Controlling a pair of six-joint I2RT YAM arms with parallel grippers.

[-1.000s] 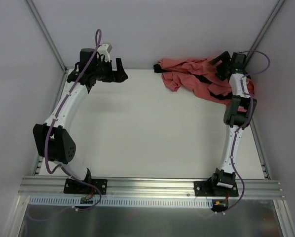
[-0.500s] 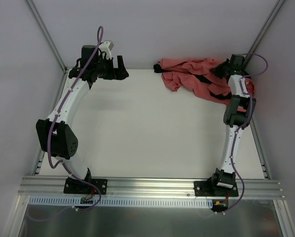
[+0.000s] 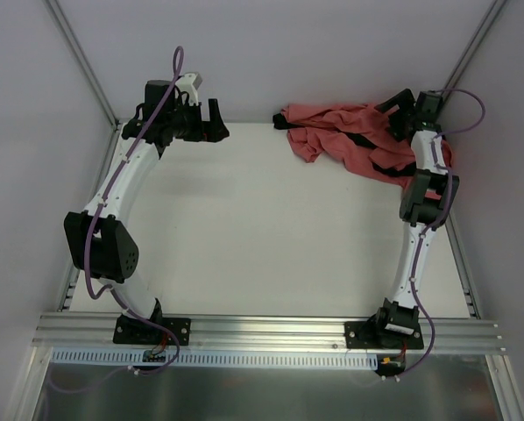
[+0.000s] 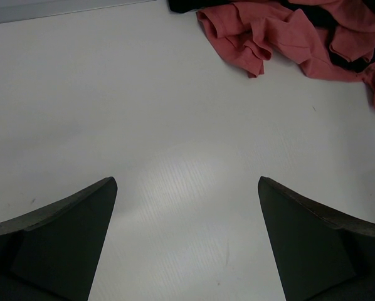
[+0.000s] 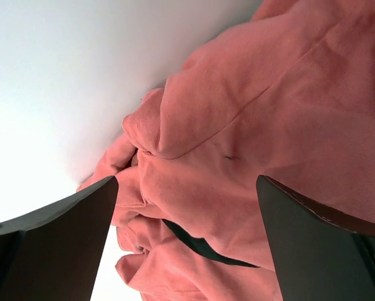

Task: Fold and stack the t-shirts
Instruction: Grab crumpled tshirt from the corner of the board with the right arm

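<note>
Seen from above, I have a white desk [image 3: 262,237] with my two arms bolted at its near edge. The t-shirts [image 3: 350,140] lie in one crumpled salmon-red heap at the far right corner of the desk. I cannot count how many are in it. Dark strips show among the folds, and they are black cloth.

My right arm reaches out to the heap. The right gripper [image 5: 186,182] sits over the heap's far right part with its fingers spread wide. Its wrist camera shows only wrinkled cloth between the two fingers, with nothing pinched. I cannot tell whether the fingertips touch the cloth.

My left arm curves to the far left corner. There the left gripper [image 4: 187,185] hangs over bare desk, fingers spread wide and holding nothing. It is well apart from the heap, whose nearest edge shows at the top right of the left wrist view.
</note>
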